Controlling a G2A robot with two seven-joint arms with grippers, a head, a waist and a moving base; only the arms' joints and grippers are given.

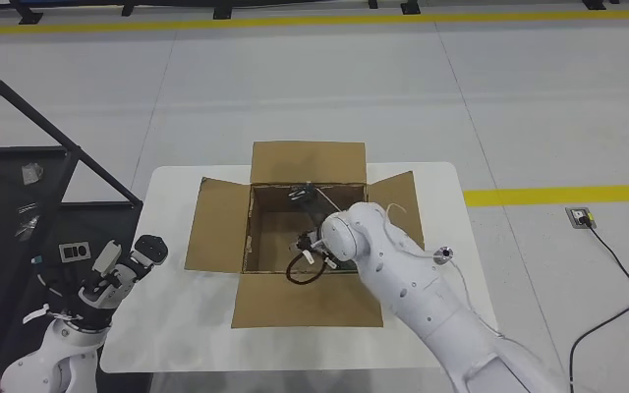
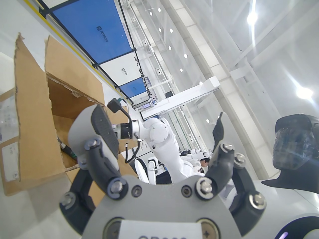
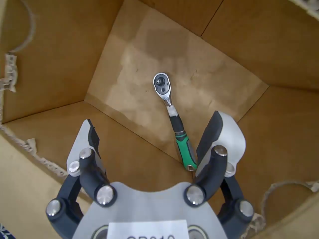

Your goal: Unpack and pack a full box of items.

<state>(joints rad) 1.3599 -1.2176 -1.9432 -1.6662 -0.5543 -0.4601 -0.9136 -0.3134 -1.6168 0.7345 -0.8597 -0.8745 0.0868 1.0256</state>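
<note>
An open cardboard box (image 1: 295, 295) stands on the white table (image 1: 432, 187) with all flaps folded out. My right arm (image 1: 393, 275) comes in from the near right and bends down into it. Inside, my right gripper (image 3: 153, 125) hangs open above the box floor. A ratchet wrench (image 3: 172, 115) with a green and black handle lies there, its handle end beside one of the fingertips (image 3: 214, 125), untouched. My left gripper (image 1: 147, 251) sits at the table's near left edge, open and holding nothing. In the left wrist view, that gripper (image 2: 159, 120) points up and away from the box (image 2: 32, 100).
A black rack (image 1: 39, 196) stands just left of the table. The box's outspread flaps (image 1: 211, 226) cover much of the tabletop, leaving bare strips at its left and right (image 1: 447, 216). Torn cardboard edges (image 3: 10, 70) rim the box opening.
</note>
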